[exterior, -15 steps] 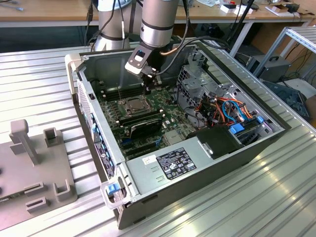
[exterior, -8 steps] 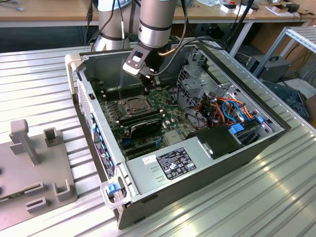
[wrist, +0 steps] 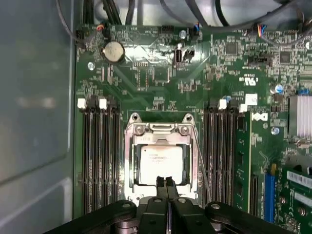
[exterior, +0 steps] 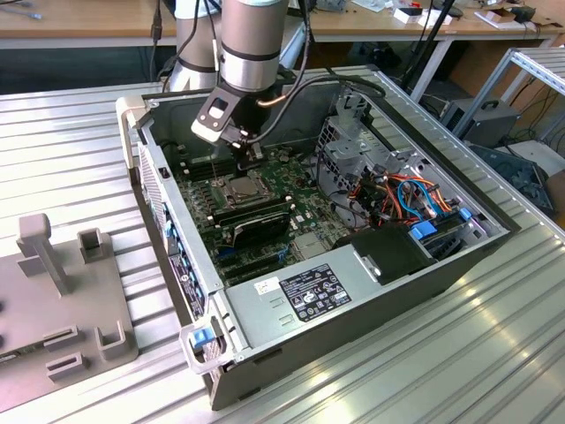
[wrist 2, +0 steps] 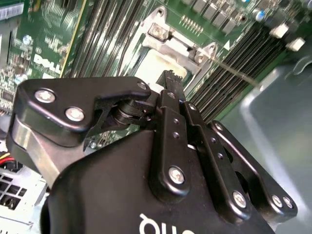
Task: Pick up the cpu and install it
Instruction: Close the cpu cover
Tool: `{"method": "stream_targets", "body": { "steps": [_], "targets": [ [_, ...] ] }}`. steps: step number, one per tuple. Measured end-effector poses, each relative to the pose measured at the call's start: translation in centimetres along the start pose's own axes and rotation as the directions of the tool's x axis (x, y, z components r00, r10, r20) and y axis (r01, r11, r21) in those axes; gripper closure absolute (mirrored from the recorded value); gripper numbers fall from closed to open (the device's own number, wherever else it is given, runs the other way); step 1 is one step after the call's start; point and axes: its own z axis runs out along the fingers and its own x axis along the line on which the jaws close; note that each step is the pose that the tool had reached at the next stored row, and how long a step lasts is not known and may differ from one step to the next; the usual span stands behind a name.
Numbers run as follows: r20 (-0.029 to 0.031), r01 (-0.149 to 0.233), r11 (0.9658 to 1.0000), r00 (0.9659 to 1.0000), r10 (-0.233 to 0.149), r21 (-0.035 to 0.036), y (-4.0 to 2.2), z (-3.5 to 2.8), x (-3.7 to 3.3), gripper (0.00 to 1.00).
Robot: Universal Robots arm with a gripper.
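The gripper [wrist: 164, 181] hangs clenched, fingertips pressed together on nothing, just above the cpu [wrist: 161, 158], which lies flat inside the socket [wrist: 128, 156] frame. The seating step looks done, I'd say; any further move calls for care around the thin lever [wrist: 199, 156] beside it.

Table [exterior: 424, 371]: ribbed metal top, pale glare along the slats.
Desks [exterior: 79, 22]: wooden, along the far side.
Rack [exterior: 538, 62]: metal frame, exterior view's right.
Fixture [exterior: 35, 305]: grey block, exterior view's left.
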Motion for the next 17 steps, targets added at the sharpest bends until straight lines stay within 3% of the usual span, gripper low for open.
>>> {"method": "stream_targets", "body": {
  "steps": [7, 9, 14, 17],
  "targets": [
    [0.0055, 0.0, 1.0, 1.0, 0.0, 0.004, -0.91, 0.66, 0.03, 0.89],
    [0.0066, 0.0, 1.0, 1.0, -0.001, 0.0072, -1.02, 0.94, 0.04, 0.89],
    [0.0082, 0.001, 0.9997, 1.0, -0.001, 0.0239, -1.13, 1.93, 0.07, 0.89],
    [0.0085, 0.001, 0.9997, 1.0, -0.001, 0.025, -1.13, 1.98, 0.06, 0.89]
  ]
}}
